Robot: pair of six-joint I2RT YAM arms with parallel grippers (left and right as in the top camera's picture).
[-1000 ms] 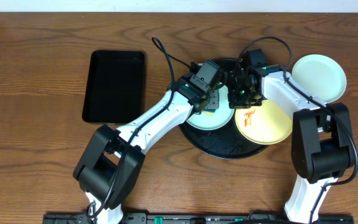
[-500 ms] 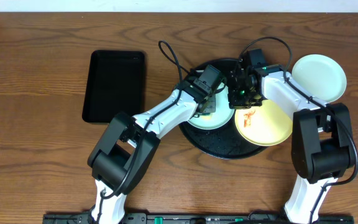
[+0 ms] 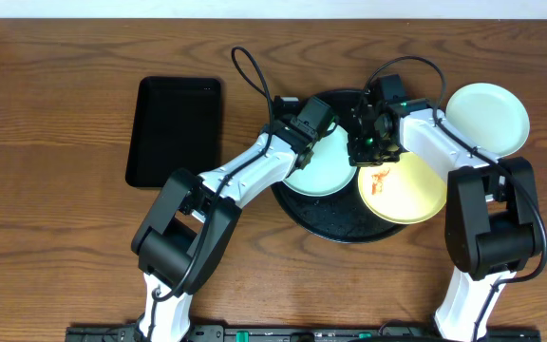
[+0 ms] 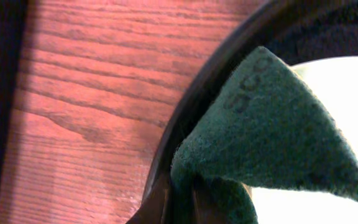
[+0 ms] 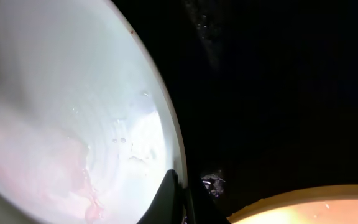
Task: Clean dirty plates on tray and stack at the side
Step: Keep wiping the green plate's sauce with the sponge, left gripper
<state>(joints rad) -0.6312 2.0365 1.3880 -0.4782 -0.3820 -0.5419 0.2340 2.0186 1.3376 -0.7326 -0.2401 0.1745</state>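
Observation:
A pale mint plate [image 3: 326, 173] lies on the round black tray [image 3: 335, 220]. My left gripper [image 3: 302, 141] is shut on a green scouring pad [image 4: 266, 130] at the plate's back-left edge, over the tray rim [image 4: 182, 124]. My right gripper [image 3: 365, 150] is shut on the right rim of the same plate [image 5: 73, 112], which carries a faint pink smear. A pale yellow plate [image 3: 411, 190] with a red-orange smear lies on the tray's right side and shows in the right wrist view [image 5: 316, 205]. A second mint plate [image 3: 487, 116] lies on the table to the right of the tray.
A rectangular black tray [image 3: 174, 131] sits on the wooden table to the left. Both arms cross above the round tray, with black cables looping over its back edge. Wet specks lie on the tray floor [image 5: 278, 93].
My left gripper has drawn the scouring pad from the middle of the mint plate back to its left edge. The right gripper has held still on the rim.

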